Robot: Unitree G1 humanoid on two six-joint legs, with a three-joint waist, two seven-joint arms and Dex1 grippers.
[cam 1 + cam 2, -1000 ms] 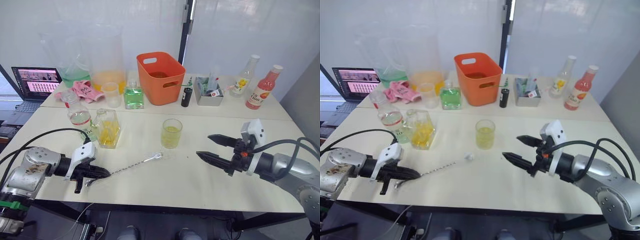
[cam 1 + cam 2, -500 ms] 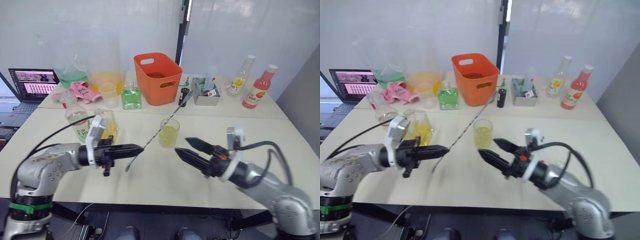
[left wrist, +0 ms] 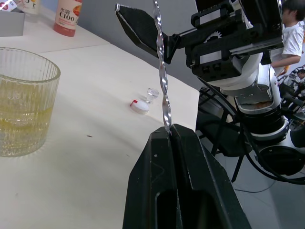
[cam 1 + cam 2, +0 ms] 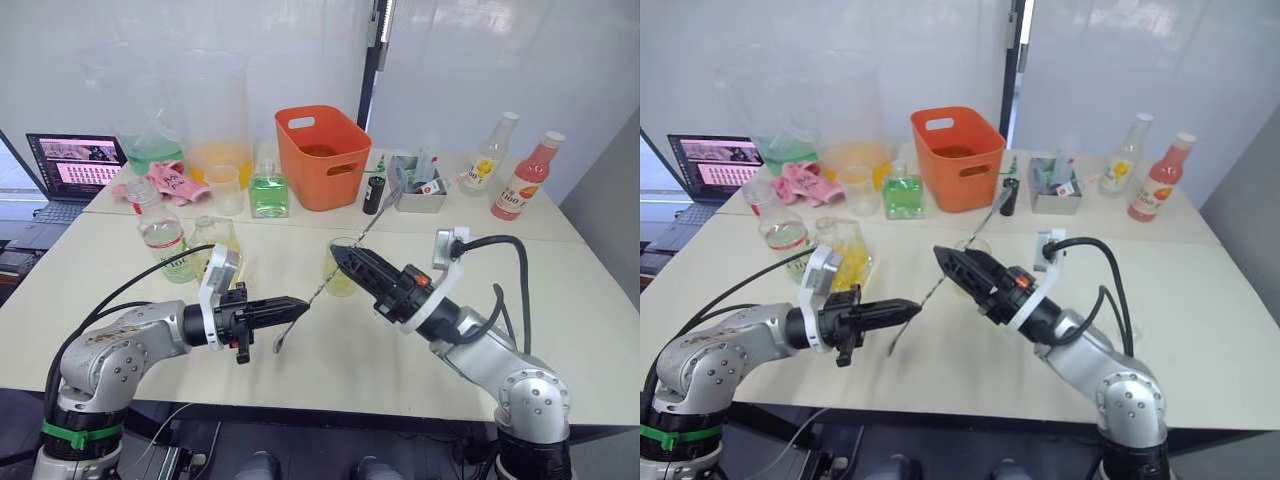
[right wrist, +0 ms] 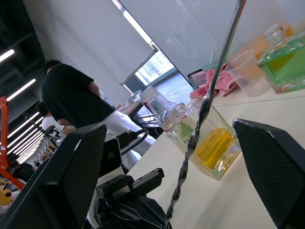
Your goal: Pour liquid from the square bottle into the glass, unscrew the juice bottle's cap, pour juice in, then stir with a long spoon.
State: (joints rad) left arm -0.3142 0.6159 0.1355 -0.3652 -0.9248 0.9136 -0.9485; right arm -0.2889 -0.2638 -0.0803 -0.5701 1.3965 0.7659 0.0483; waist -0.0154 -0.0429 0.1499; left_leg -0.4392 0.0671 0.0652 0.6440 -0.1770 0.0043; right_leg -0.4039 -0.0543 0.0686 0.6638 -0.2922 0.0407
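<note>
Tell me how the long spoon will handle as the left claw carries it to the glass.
Held only at one end by the left claw, the long spoon probably wobbles and may pivot. Its twisted metal stem looks stiff and light. The glass, part full, could tip if struck.

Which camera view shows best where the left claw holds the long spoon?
The left wrist view: the left claw is shut on the twisted stem of the long spoon, seen close. The eye views show the whole spoon slanting up from that claw, small. The right wrist view shows the stem between the open right claw's fingers.
</note>
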